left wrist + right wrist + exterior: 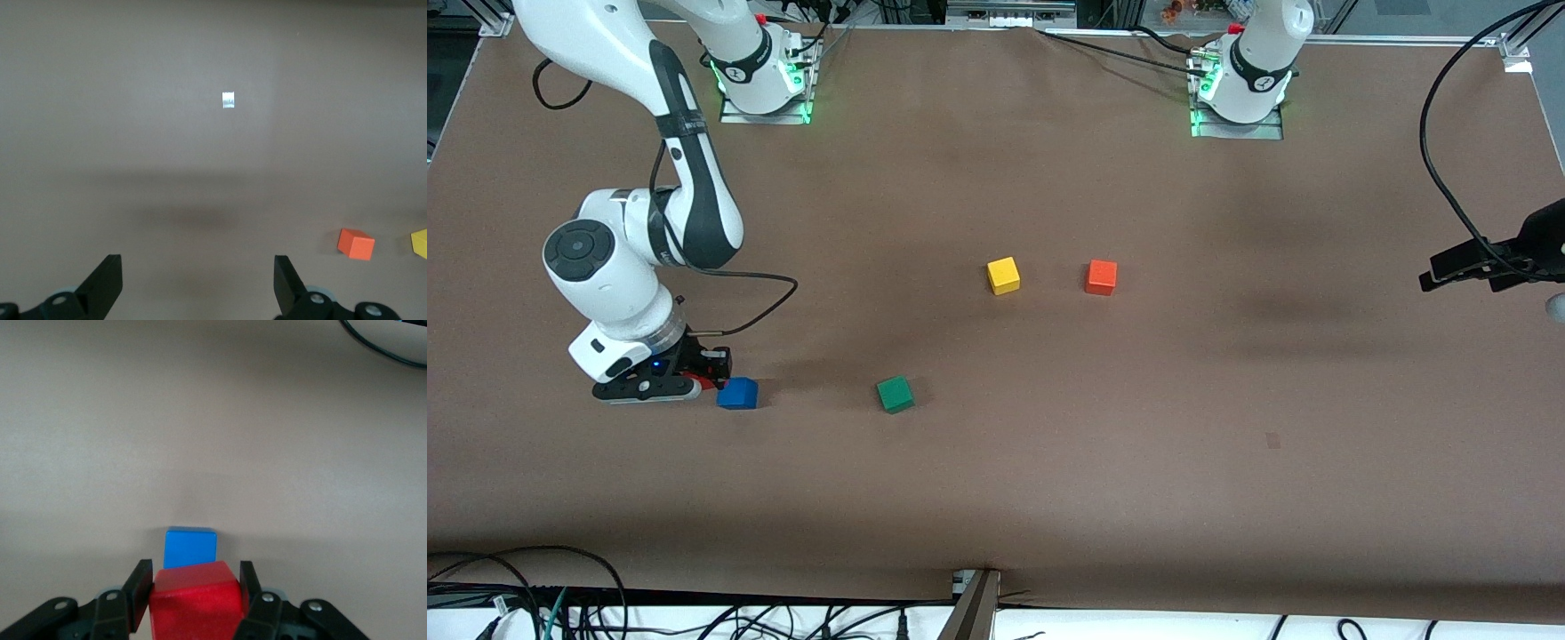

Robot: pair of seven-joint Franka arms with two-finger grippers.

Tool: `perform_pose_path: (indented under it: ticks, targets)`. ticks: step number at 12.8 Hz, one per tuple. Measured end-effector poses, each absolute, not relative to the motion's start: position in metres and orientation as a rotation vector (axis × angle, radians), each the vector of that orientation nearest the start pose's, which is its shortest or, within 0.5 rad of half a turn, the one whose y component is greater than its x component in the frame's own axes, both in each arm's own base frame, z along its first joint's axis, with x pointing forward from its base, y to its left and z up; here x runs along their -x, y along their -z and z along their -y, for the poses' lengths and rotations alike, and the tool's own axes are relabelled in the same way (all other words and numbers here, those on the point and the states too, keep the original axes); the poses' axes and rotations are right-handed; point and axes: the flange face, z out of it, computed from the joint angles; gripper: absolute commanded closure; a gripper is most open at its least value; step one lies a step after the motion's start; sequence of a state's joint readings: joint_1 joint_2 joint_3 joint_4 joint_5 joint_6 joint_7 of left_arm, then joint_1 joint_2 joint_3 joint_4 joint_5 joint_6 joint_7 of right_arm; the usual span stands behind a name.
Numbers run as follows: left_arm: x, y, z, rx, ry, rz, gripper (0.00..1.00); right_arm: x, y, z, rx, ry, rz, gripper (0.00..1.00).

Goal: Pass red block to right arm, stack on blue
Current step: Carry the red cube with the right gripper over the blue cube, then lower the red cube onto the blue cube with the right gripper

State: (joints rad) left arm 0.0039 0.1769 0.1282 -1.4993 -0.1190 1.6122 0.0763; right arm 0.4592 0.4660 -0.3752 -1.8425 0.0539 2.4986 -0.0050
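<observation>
1. Two arms stand over the brown table [1049, 462]. The right arm [685, 191] reaches down at its own end of the table, and the left arm is moving, with only its hand [1427, 281] showing at the edge of the front view.
2. Right hand [698, 378]: it is closed on the red block [195, 599], with one black finger pressed on each side of the cube, and it is near the blue cube [737, 393], which lies on the table. It is well above the level of the blue cube.
3. Left hand [199, 283]: its fingers are spread wide with nothing between them, above bare table.
4. Progress, as a judgement: the pass looks finished, because the red block is in the right hand. What is left is to bring the block exactly over the blue cube, set it down and let go. The stack is not yet made.
5. Other cubes: a green cube [895, 394], a yellow cube [1003, 276] and an orange cube [1101, 276] lie apart from each other in the middle of the table.
6. Views: in the front view the red block is almost hidden by the hand, only a thin red edge shows. The right wrist view shows it clearly, with the blue cube just past it. The left wrist view shows the orange cube and a corner of the yellow one, but no red or blue.
</observation>
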Motion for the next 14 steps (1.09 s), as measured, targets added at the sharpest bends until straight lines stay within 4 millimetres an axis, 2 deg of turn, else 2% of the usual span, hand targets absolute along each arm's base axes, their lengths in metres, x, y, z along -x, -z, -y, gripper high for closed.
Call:
perform_pose_path:
  ticks: [5,7,10,14]
  targets:
    - [-0.599,-0.554,-0.061,3.230,-0.179,0.114,0.00,-0.668,-0.289,-0.077,3.252,0.349,0.074,0.90]
    - [-0.597,-0.551,-0.062,3.151,-0.213,0.086,0.00,-0.671,-0.281,-0.078,3.259,0.344,0.053,0.90]
    - [-0.595,-0.547,-0.052,3.122,-0.254,0.051,0.00,-0.673,-0.279,-0.078,3.253,0.345,0.022,0.90]
    - [-0.595,-0.542,-0.050,3.120,-0.281,0.045,0.00,-0.677,-0.276,-0.080,3.251,0.348,-0.001,0.90]
